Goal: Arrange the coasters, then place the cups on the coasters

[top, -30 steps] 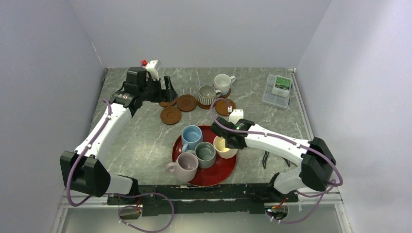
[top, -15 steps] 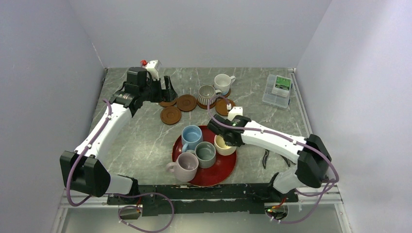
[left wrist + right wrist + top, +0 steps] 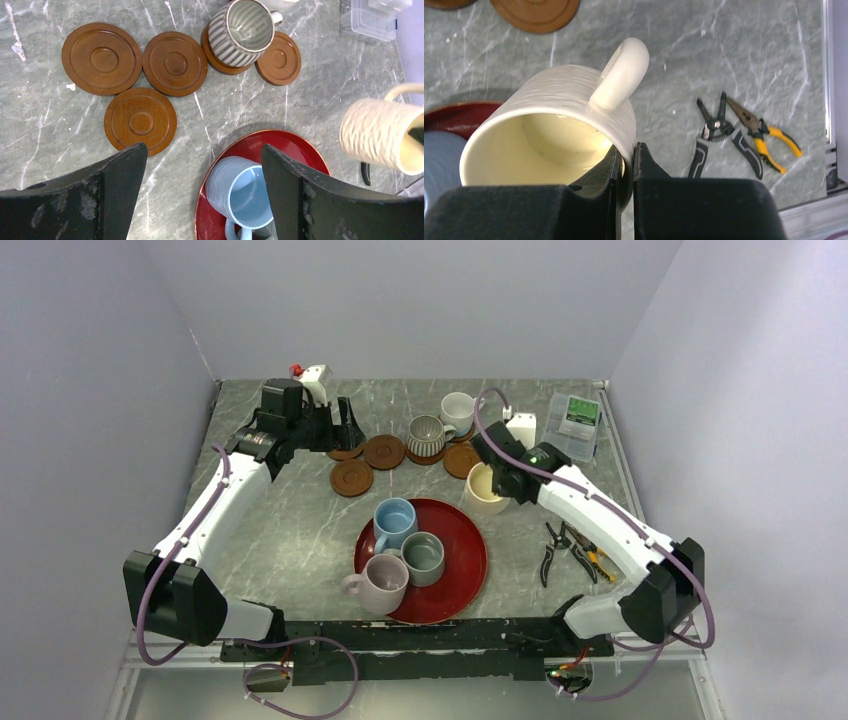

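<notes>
The cream-yellow cup (image 3: 486,488) hangs off the red tray (image 3: 470,565), mouth up, just on the near side of the 1 bare coaster (image 3: 462,460) at the right end of the row near the worktop's (image 3: 300,530) far edge. The right gripper (image 3: 625,160) pinches its wall, one finger inside and one outside, right below the handle; I'd say that rim grip is what lets the base come down flat on the disc. The base hangs clear of the stone.

Next to that coaster the ribbed cup (image 3: 427,435) and the white cup (image 3: 458,412) each sit on a coaster. 3 more coasters (image 3: 140,121) lie bunched toward the far left corner, edges touching, and to my eye they need more room before cups go on them.

The left gripper (image 3: 204,150) hovers above that bunch with its fingers spread wide, holding nothing, probably waiting.

The blue cup (image 3: 394,521), grey-green cup (image 3: 423,555) and lilac cup (image 3: 383,580) stand on the tray near the front edge. Pliers (image 3: 560,545) lie by the right edge, and a plastic box (image 3: 572,425) sits in the far right corner.
</notes>
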Tool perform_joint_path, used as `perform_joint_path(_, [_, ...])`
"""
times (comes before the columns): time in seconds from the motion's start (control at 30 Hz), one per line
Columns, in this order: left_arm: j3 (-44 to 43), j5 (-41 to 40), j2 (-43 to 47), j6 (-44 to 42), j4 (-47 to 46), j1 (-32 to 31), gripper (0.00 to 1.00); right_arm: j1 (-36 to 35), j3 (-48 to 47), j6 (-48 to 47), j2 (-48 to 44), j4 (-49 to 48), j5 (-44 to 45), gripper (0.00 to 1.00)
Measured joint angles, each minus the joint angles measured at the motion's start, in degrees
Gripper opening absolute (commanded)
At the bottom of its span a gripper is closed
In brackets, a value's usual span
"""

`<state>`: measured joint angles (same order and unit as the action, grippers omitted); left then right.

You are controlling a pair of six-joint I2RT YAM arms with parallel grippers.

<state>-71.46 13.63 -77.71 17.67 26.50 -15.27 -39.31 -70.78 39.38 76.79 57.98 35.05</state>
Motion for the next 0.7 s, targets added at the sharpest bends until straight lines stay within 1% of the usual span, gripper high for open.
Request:
perform_joint_path(0.13, [0.0, 0.0, 0.0, 0.0, 0.5, 0.0, 0.90, 6.4, -2.7, -7.3, 4.5, -5.1, -4.8, 0.00])
perform_joint_path(0.27, [0.0, -0.2, 0.0, 0.0, 0.8, 0.0, 0.90, 10.5, -7.4, -12.5, 11.8, -9.8, -9.1, 0.00])
perform_joint_path(0.43, [0.0, -0.4, 0.0, 0.0, 0.8, 0.0, 0.90, 12.8, -12.2, -16.4, 21.0, -15.4, -12.4, 0.00])
perform_joint_path(0.53, [0.0, -0.4, 0.0, 0.0, 0.8, 0.0, 0.90, 13.5, -15.0, -18.1, 25.9, -16.9, -13.3, 0.00])
perform_joint_path(0.7, [0.0, -0.4, 0.0, 0.0, 0.9, -0.1, 0.90, 14.7, -17.7, -19.7, 30.6, -18.2, -14.9, 0.00])
